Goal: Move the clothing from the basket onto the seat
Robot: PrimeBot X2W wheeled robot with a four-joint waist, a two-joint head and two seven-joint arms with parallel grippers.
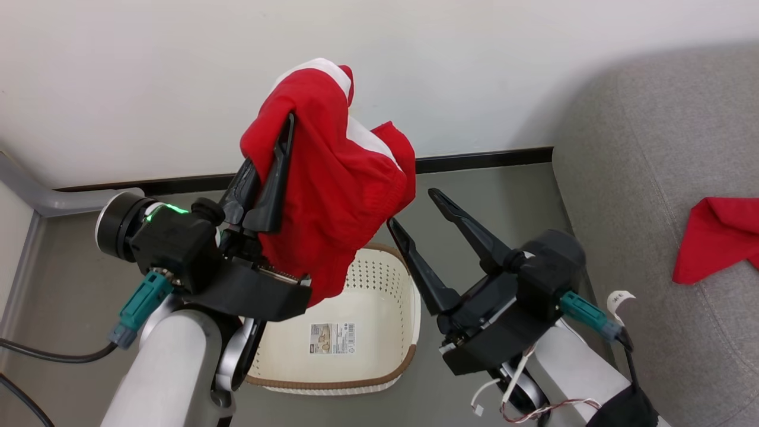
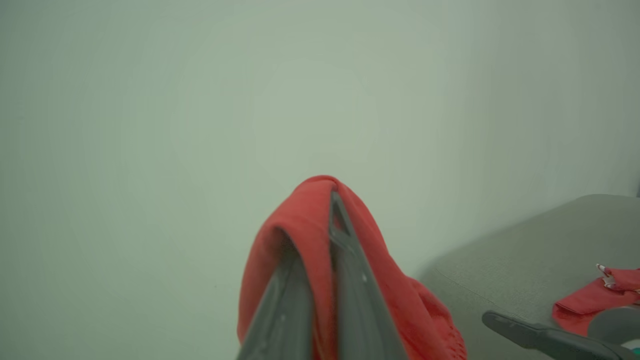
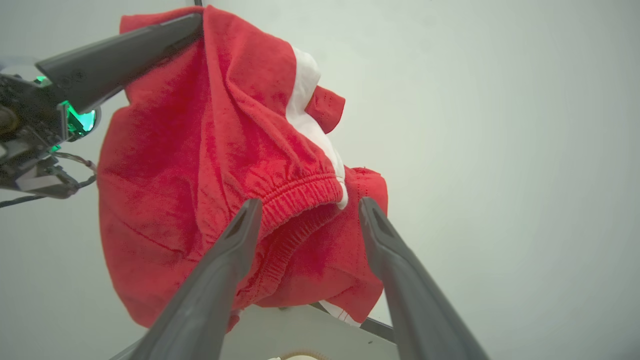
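A red garment with white panels [image 1: 338, 184] hangs in the air above the basket, and my left gripper [image 1: 287, 127] is shut on its upper fold. The left wrist view has the cloth [image 2: 305, 225] draped over the closed left gripper [image 2: 332, 197]. My right gripper [image 1: 413, 207] stands open just right of the hanging cloth, holding nothing. In its wrist view the right gripper [image 3: 310, 204] points at the garment's elastic waistband [image 3: 300, 192]. The cream basket [image 1: 409, 356] sits on the floor below, with just a paper label [image 1: 332, 338] inside. A second red garment [image 1: 717, 237] lies on the grey seat [image 1: 640, 178].
A white wall [image 1: 178, 71] with a black baseboard [image 1: 486, 159] runs close behind the basket. The grey floor [image 1: 492, 196] separates basket and sofa. Black cables [image 1: 53, 356] trail at the lower left. The sofa edge [image 2: 500, 250] rises right of my arms.
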